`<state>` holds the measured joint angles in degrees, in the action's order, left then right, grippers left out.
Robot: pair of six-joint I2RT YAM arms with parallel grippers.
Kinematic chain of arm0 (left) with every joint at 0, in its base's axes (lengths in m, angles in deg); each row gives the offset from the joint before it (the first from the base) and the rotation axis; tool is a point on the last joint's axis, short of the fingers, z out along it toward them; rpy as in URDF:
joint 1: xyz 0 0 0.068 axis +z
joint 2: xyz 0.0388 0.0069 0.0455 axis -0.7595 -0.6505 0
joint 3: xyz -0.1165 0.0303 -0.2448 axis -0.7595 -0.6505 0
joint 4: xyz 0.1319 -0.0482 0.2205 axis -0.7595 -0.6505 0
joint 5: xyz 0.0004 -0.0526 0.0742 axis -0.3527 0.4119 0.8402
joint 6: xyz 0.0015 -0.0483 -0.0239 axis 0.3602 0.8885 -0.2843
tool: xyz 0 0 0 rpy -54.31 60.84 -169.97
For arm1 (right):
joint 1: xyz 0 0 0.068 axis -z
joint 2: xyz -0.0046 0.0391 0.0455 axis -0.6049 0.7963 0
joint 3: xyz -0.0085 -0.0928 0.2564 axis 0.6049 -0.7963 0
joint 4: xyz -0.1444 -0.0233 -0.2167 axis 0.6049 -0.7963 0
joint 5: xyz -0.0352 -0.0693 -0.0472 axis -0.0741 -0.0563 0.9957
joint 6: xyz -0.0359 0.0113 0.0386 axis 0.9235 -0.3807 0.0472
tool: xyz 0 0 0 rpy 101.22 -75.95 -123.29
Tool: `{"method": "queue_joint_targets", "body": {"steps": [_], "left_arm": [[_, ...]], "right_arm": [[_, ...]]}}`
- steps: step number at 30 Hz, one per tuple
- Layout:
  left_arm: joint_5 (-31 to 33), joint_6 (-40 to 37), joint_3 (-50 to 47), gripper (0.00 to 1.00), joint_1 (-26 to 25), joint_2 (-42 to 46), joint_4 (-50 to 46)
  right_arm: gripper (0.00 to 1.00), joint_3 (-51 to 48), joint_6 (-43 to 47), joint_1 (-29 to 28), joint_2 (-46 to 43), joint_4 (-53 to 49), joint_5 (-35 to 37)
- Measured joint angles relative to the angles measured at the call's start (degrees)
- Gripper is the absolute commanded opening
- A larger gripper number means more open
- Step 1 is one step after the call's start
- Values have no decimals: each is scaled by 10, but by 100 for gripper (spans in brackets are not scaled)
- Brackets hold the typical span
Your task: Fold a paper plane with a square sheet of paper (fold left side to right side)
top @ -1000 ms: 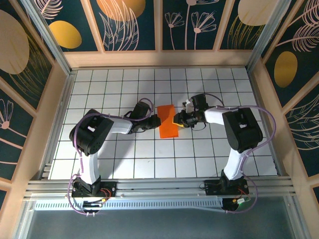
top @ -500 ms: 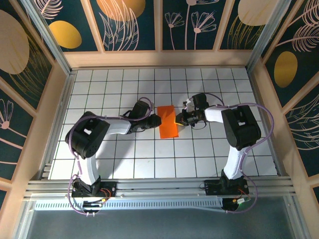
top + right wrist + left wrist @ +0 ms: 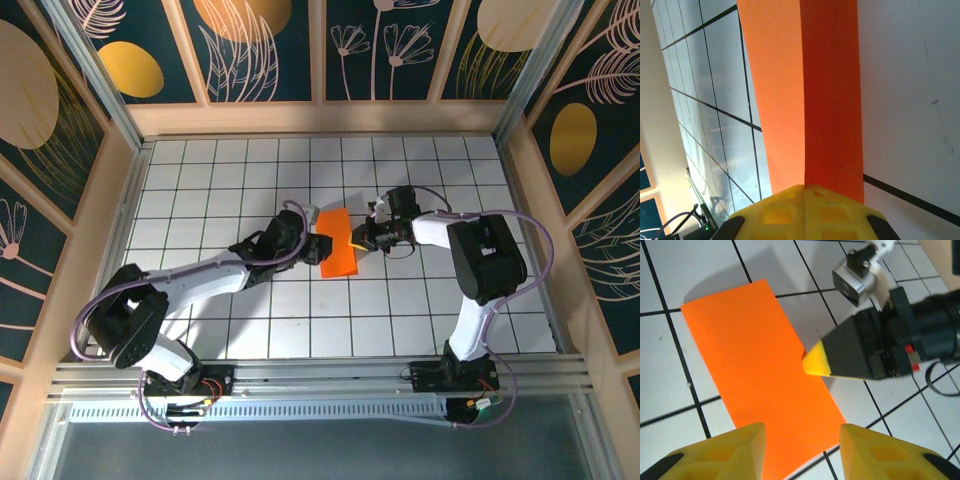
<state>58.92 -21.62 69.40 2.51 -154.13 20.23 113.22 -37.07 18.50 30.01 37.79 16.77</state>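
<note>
Sheet of paper (image 3: 338,243), folded in half, lies flat mid-desk (image 3: 250,170). Right claw (image 3: 815,360), closed, presses its 3 o'clock edge, probably pinning the fold. Left claw (image 3: 801,430), parted and empty, hovers at 9 o'clock.

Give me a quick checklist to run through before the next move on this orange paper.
1. Paper folded into a narrow rectangle: ok.
2. Left tool open, above one long edge of the paper: ok.
3. Right tool shut, tip at the paper's long edge: ok.
4. Right tool really pinching the paper, not just touching it: cannot tell.
5. Folded layers lined up edge to edge: cannot tell.
</note>
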Motion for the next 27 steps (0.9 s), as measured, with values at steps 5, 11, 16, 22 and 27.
{"method": "queue_joint_targets", "body": {"steps": [5, 11, 16, 22, 27], "left_arm": [[69, -24, -4, 51, -58, 21, -38], [125, -51, 7, 58, -124, 10, -75], [151, -70, 61, 62, -165, -56, -91], [181, -82, 135, 66, -189, -144, -111], [212, -86, 173, 71, -191, -200, -134]], "right_arm": [[0, 0, -11, 0, 0, 0, -3], [0, 0, -13, 0, 0, 0, -3], [0, 0, -15, 2, 0, -1, -3], [0, 0, -14, 4, 0, -1, -3], [0, 0, -14, 4, 0, 0, -4]]}}
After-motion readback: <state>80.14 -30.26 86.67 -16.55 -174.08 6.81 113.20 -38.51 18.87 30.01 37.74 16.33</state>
